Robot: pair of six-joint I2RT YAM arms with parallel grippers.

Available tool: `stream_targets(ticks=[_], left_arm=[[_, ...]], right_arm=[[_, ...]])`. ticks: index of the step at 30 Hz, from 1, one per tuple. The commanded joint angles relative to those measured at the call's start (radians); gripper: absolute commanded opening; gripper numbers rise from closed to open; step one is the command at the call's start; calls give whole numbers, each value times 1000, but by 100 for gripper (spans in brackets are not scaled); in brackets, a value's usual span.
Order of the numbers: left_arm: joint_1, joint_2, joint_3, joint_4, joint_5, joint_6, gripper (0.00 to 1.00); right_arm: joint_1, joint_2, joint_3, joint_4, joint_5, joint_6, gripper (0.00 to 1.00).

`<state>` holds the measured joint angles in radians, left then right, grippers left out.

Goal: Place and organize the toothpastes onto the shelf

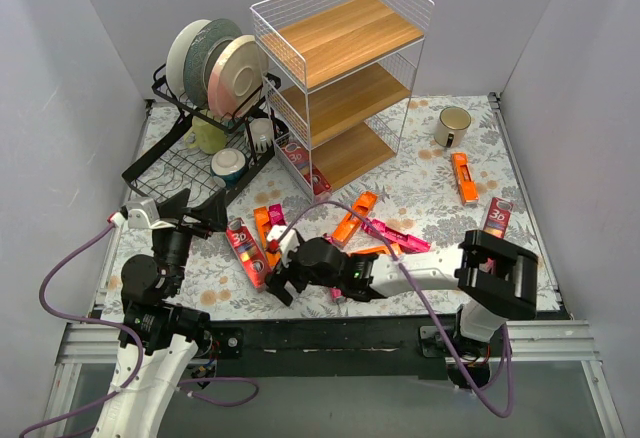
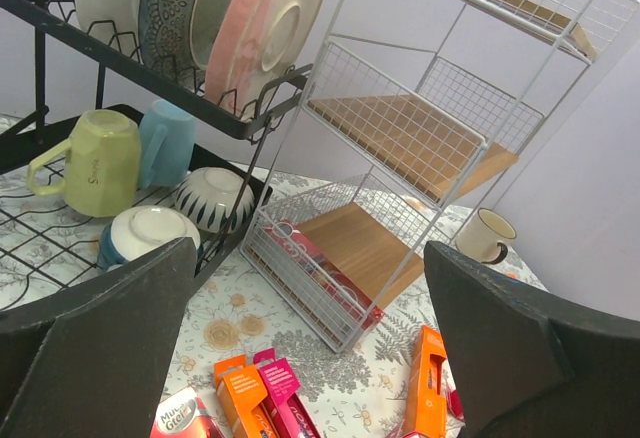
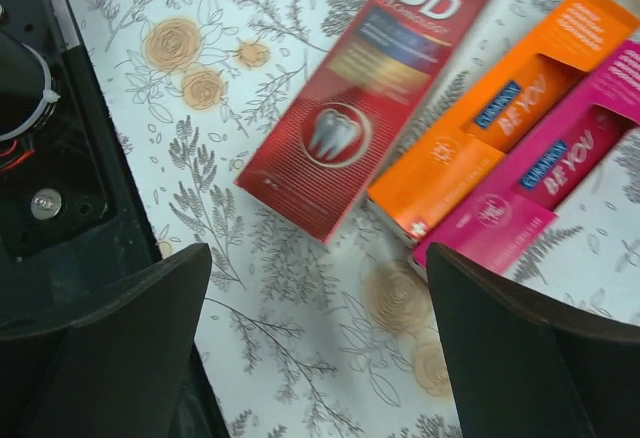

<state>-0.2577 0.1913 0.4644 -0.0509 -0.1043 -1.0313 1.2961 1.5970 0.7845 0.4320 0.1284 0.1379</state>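
Observation:
The shelf (image 1: 340,68) stands at the back centre, with a red toothpaste (image 1: 305,168) along the left edge of its bottom board; both show in the left wrist view, the shelf (image 2: 400,148) and the red toothpaste (image 2: 320,268). Other toothpastes lie on the table: a red carton (image 1: 243,251), orange cartons (image 1: 264,230) (image 1: 355,218) (image 1: 463,176), a pink one (image 1: 395,233) and a dark red one (image 1: 498,216). My right gripper (image 1: 285,273) is open and empty just above the cloth, beside the red (image 3: 375,88), orange (image 3: 500,128) and pink (image 3: 545,178) cartons. My left gripper (image 1: 195,210) is open, empty and raised.
A black dish rack (image 1: 200,148) with plates, mugs and bowls stands at the back left, touching the shelf's side. A cream mug (image 1: 452,125) sits right of the shelf. The table's black front edge (image 3: 60,188) is close to my right gripper.

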Motion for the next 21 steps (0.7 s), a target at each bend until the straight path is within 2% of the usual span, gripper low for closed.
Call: stream_targets(ticks=[1, 6, 14, 21], left_arm=[[-3, -3, 8, -15, -32, -3, 98], [-2, -7, 7, -15, -38, -4, 98], [-2, -10, 8, -17, -44, -6, 98], [-3, -7, 10, -18, -43, -6, 98]], right_arm=[[40, 92, 134, -96, 47, -6, 97], [69, 188, 272, -252, 88, 2, 98], [83, 314, 433, -380, 126, -6, 97], [92, 350, 464, -498, 311, 28, 89]])
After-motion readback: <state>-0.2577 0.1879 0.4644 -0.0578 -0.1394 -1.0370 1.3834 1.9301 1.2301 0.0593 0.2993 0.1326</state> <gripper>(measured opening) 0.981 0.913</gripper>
